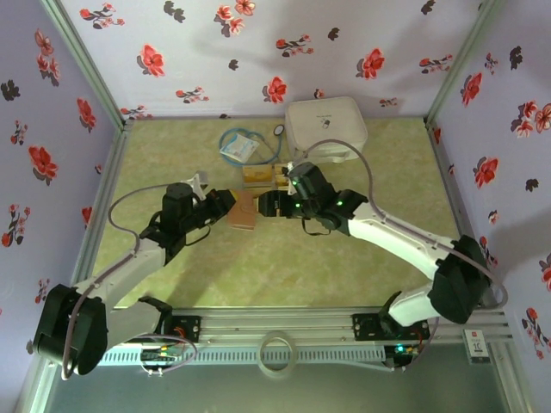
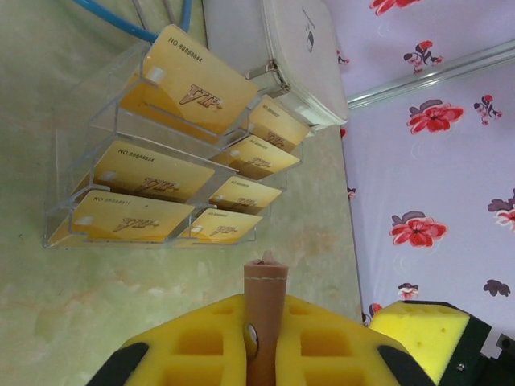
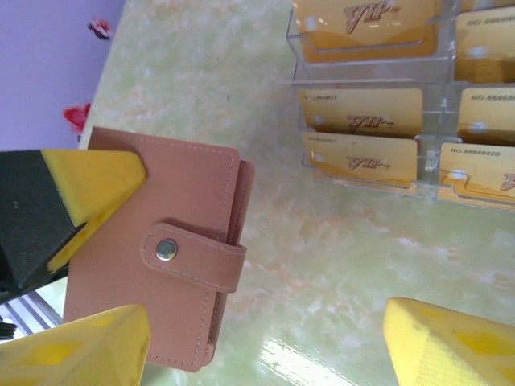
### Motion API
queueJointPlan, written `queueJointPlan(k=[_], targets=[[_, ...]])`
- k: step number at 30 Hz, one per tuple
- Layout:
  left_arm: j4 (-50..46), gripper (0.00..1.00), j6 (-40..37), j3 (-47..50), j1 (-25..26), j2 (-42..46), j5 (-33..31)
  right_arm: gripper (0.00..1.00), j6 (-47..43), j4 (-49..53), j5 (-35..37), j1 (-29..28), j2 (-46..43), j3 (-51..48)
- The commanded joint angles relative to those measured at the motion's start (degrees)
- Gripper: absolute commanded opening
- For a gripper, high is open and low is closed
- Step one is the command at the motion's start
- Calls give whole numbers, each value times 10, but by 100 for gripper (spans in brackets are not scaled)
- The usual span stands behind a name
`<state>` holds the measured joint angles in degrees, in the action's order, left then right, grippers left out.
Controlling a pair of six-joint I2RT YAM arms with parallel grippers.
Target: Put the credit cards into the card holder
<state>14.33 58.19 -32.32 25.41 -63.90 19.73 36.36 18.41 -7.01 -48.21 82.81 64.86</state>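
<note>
Well, left gripper [image 1: 225,209]: jaws clenched on the card holder [image 3: 153,265], with yellow pads [image 2: 201,346] pressed to either face; the left wrist view showed the wallet edge-on between them.
Right gripper [image 1: 265,205]: jaws released and spread wide, gripping nothing — one yellow fingertip [image 3: 80,346] sat at the holder's lower corner, the other well off over bare table.
Card holder: reddish-brown and folded shut, its strap fastened by a metal snap [image 3: 166,250]. It was held near the table's middle, between the two grippers. It did not touch the surface.
Credit cards [image 2: 137,181]: golden-tan, printed "VIP", standing tilted in the tiers of a clear rack [image 2: 60,229] — just beyond the holder, on the far side.
Clear rack: two columns, resting on the green marbled table [image 1: 284,267].
White case [image 1: 325,125]: to the far right of the rack, close to the back wall.
Blue-white packet [image 1: 238,148]: to the far left of the rack, with a blue cord [image 2: 121,22] beside it.
</note>
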Motion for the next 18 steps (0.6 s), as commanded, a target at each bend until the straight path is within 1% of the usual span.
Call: queueJointPlan(k=[1,13,18], targets=[[16,4,7,-21,6,-3,5,77,-25,17,32,-16,24,39],[27,3,16,-30,15,-16,1,77,-34,5,33,-45,112,104],[29,2,18,-36,18,-20,1,74,-33,11,57,-46,136,104]])
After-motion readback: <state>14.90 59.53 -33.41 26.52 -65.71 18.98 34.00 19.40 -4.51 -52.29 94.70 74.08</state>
